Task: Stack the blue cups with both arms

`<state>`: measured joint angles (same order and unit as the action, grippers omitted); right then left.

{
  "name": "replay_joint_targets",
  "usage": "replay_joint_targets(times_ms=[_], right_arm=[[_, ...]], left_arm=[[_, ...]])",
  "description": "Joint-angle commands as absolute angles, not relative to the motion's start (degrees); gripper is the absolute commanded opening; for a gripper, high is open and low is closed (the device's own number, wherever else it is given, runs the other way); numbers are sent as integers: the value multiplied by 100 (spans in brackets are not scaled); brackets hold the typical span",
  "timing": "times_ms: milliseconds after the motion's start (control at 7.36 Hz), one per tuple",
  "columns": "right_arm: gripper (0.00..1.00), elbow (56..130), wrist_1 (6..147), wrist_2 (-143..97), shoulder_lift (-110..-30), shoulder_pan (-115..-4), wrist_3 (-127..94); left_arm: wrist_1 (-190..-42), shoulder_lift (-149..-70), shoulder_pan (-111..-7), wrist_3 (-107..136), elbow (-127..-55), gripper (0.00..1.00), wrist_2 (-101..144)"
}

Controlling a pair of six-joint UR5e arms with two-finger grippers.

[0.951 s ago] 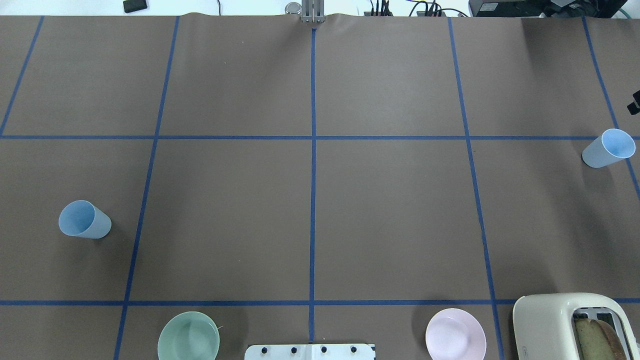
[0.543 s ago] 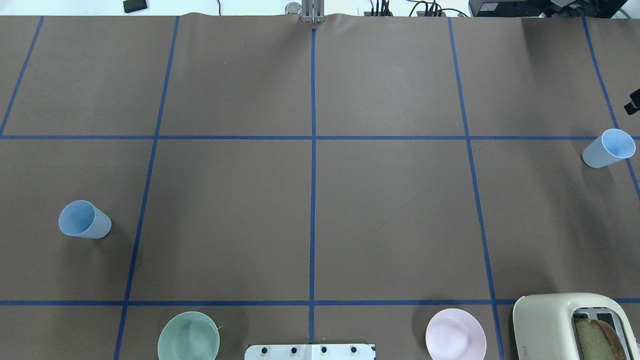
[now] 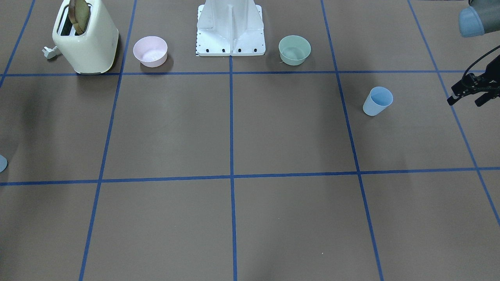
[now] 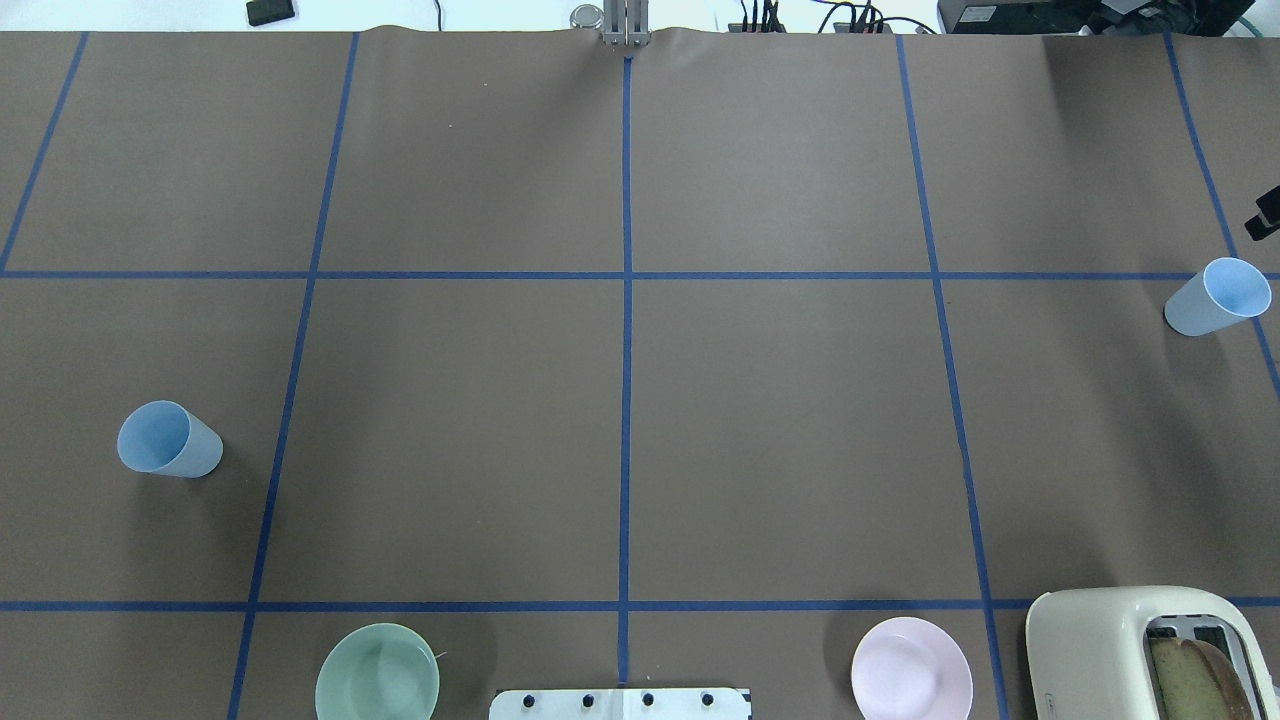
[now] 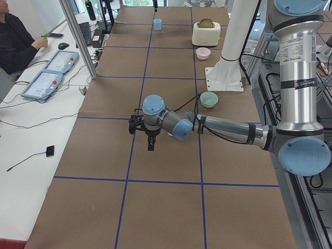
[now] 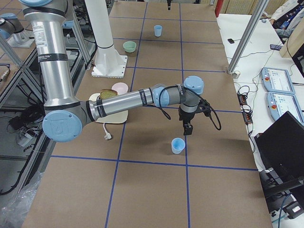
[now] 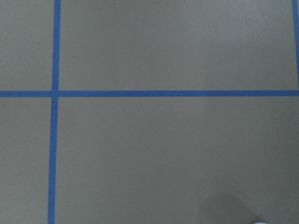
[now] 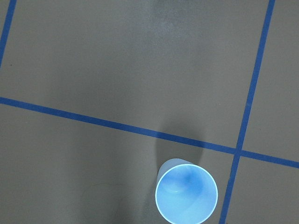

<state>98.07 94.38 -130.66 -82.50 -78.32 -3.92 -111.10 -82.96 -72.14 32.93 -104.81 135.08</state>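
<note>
The left cup (image 4: 168, 440) stands upright, mouth up, at about 9 o'clock on the table (image 4: 780, 430) in the overhead view. The right cup (image 4: 1215, 297) stands the same way at about 3 o'clock, close to the edge. The two are well apart and nothing is stacked yet.

The left claw (image 3: 465, 102) hangs above the table with its two fingers apart and nothing between them. In the front-facing view the left cup lies at about 9 o'clock from it, near but not under it. The right claw (image 4: 1268, 212) shows only as a dark sliver at the overhead edge, but its fingers are apart. The right cup lies at about 7 o'clock from it there, and at 6 o'clock low in the right wrist view.

Each arm is nearer its own cup, and both cups have a vertical long axis, so I judge each claw must shift sideways over its cup before coming down.

Nearer the robot sit a green bowl (image 4: 377, 672), a pink bowl (image 4: 911, 668) and a toaster (image 4: 1120, 640).
</note>
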Motion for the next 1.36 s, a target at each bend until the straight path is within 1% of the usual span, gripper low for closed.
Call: replay_joint_targets(times_ms=[0, 272, 407, 543, 679, 951, 1222], right_arm=[[100, 9660, 9431, -13209, -8218, -7831, -178], [100, 9318, 9352, -13324, -8174, -7822, 543], [100, 9029, 8812, -13324, -8235, -7831, 545], [100, 8539, 8154, -13350, -8192, -7805, 493], [100, 8299, 7886, -13342, -8174, -7735, 501], [100, 8297, 7840, -13333, -8174, -7708, 527], [100, 8297, 7840, -13342, -8174, -7708, 545]], left_arm=[[-11153, -8279, -6936, 3680, -10555, 98, 13483], [-11153, -8157, -6637, 3911, -10739, 98, 13369], [-11153, -8113, -6505, 4120, -10871, 98, 13359], [-11162, -8069, -6460, 4148, -10916, 98, 13351], [-11223, -8007, -6364, 4218, -10960, 98, 13237], [-11679, -7928, -5926, 4709, -10960, 98, 13096], [-12171, -7691, -5757, 4799, -10960, 98, 12990]])
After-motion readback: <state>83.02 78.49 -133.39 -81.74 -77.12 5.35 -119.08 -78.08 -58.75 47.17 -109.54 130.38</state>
